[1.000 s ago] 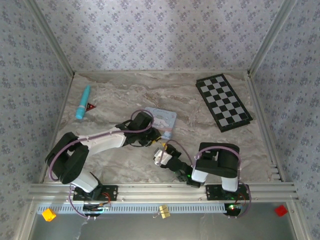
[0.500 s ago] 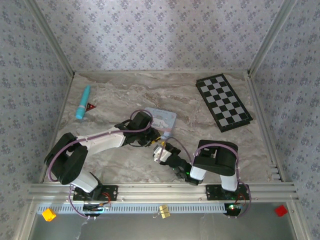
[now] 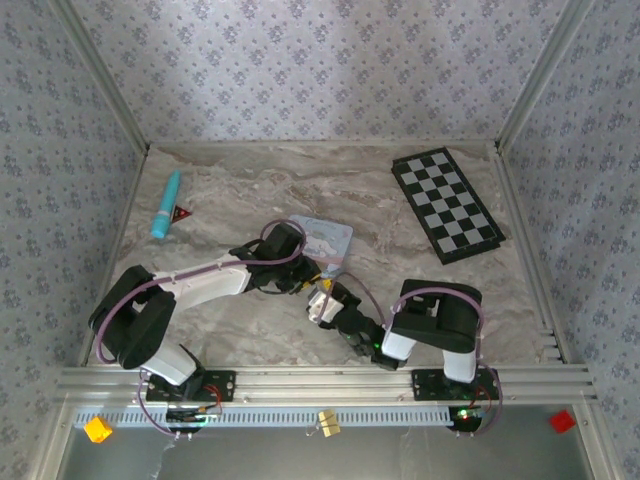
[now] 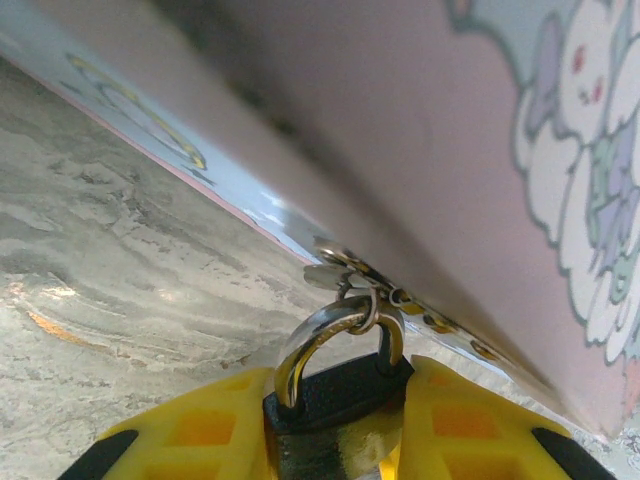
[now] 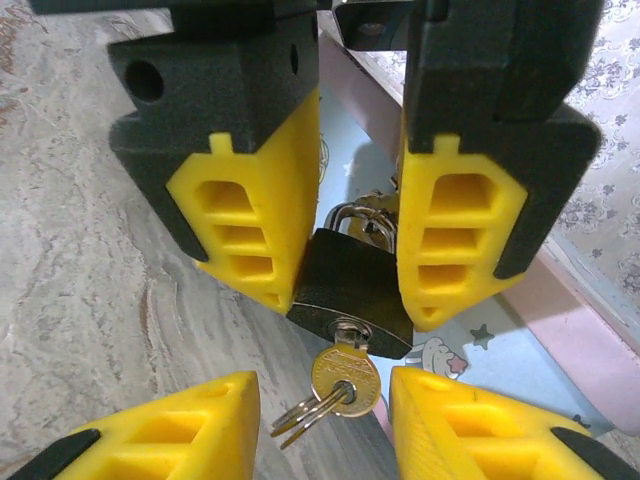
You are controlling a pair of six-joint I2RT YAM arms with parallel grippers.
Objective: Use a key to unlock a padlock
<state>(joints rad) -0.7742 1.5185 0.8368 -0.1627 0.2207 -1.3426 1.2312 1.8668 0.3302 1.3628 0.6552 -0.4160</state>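
Padlock sits just beside the near edge of the tin, with its black body clamped between the yellow fingers of the left gripper. Its silvery shackle points toward the tin and passes through a small ring fixed at that edge. Whether the shackle is latched cannot be told.

A brass key stands in the keyhole on the padlock's end away from the tin, and a second key dangles from it.

The right gripper faces the tin from the near side. Its jaws stand moderately apart, one on each side of the key, with a gap to the key on both sides, so it holds nothing.

From above, both grippers meet at the tin's near edge, and the padlock is too small to make out between them. A checkerboard lies well to the right of the tin. A teal pen lies well to its left on the marbled table.
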